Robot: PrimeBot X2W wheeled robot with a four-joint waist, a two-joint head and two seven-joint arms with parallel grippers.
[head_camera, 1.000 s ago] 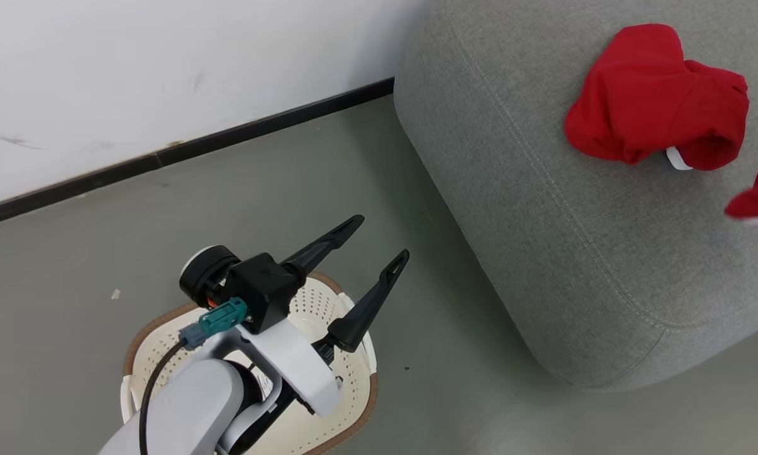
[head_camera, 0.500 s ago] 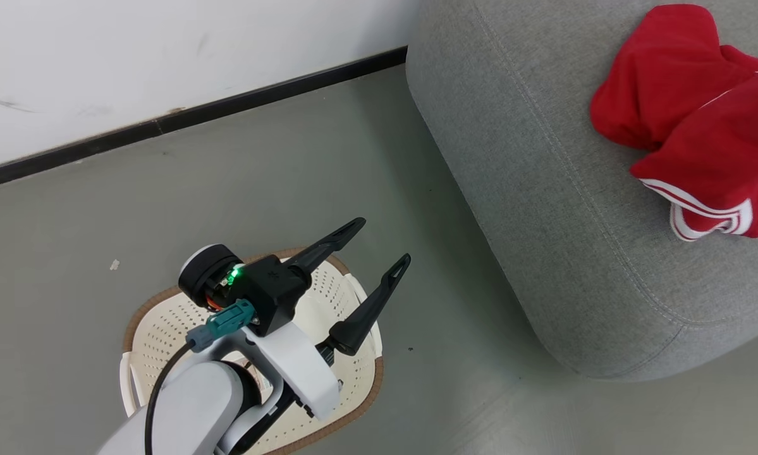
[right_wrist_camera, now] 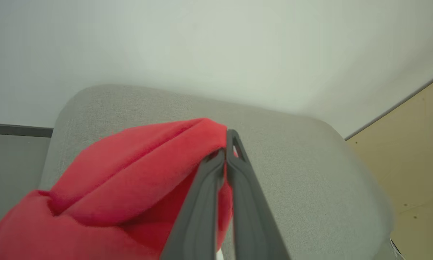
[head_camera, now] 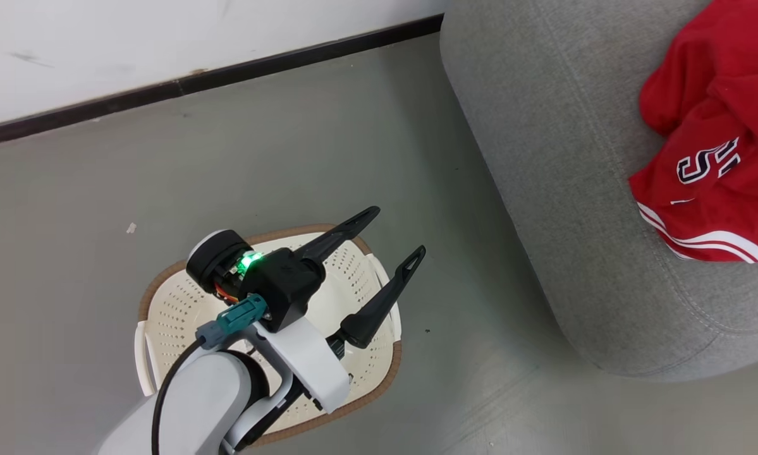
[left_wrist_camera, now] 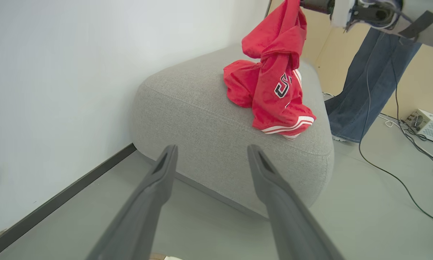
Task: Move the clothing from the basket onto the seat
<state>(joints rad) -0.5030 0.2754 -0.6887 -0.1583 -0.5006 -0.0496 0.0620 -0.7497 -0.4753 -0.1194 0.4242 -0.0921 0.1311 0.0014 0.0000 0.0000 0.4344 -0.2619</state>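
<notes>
Right fingers (right_wrist_camera: pixel 238 173) pinched shut on lettered red clothing (left_wrist_camera: pixel 277 90); lower folds draped on seat (head_camera: pixel 543 126), 2 o'clock from basket (head_camera: pixel 170 309). Lower till fabric slackens, release well inside rounded edge. Left fingers (head_camera: pixel 385 294) wide, empty, above basket.

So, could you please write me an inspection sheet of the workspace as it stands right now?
Surface: smooth grey floor; the grey seat stands on it by the wall.
Job's things: basket on the floor, no clothing in the part that shows; lettered red garment hangs from the right gripper, its lower end on the seat; plain red garment lies on the seat beside it.
Clutter: small white scrap on the floor.
Grippers: left gripper open above the basket, holding nothing; right gripper shut on the lettered red garment.
Cables: black cable on the floor past the seat; another along the left forearm.
Surroundings: white wall, dark skirting, a person's leg in jeans, a white box.
</notes>
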